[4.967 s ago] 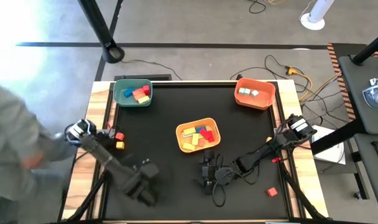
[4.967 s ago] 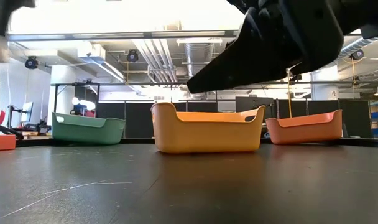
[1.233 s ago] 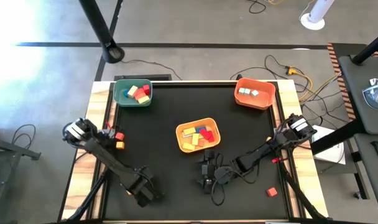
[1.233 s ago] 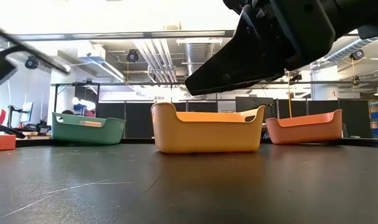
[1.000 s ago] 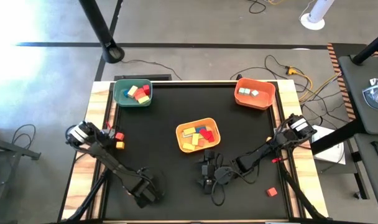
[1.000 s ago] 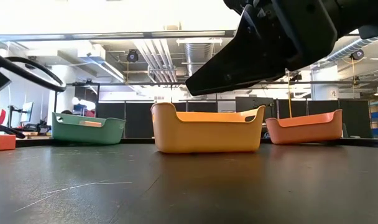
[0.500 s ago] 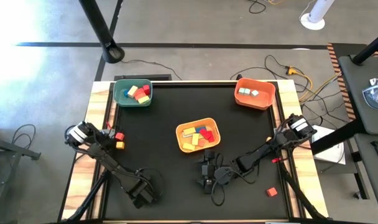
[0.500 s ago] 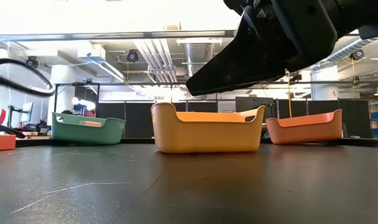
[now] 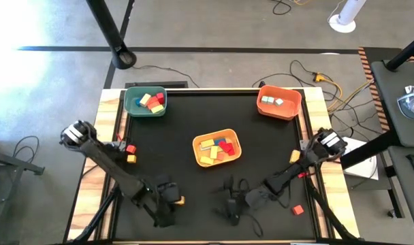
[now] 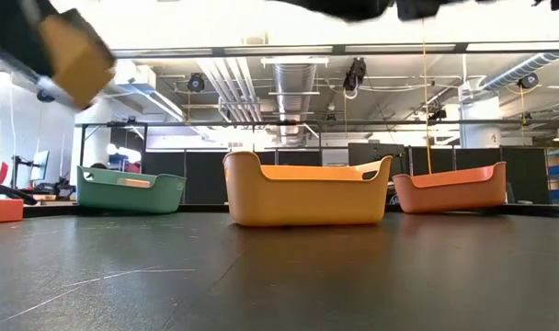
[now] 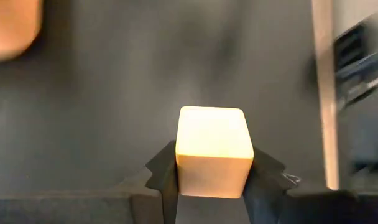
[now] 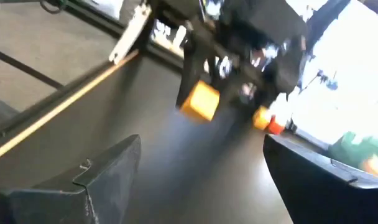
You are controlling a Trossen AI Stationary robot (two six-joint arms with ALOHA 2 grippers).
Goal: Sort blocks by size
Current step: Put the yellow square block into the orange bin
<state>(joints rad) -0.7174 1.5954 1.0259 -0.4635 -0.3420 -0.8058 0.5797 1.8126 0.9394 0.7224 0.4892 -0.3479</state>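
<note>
Since half a second ago my left jaws have come away from the near edge of the bench with an orange cube pinched between them, and my right jaws have dropped back toward the near edge, out of the low view where they had loomed large. My left jaws are closed snugly on the cube's two sides; it hangs clear of the bench, near the front left. My right jaws stand wide apart with nothing between them, near the front centre.

Other blocks are sorted into three bins: a green bin at the far left, an orange bin at the far right and a yellow bin in the middle. A red block and a small orange block lie just beside each other at the bench's left edge. Another red block lies near the front right corner.
</note>
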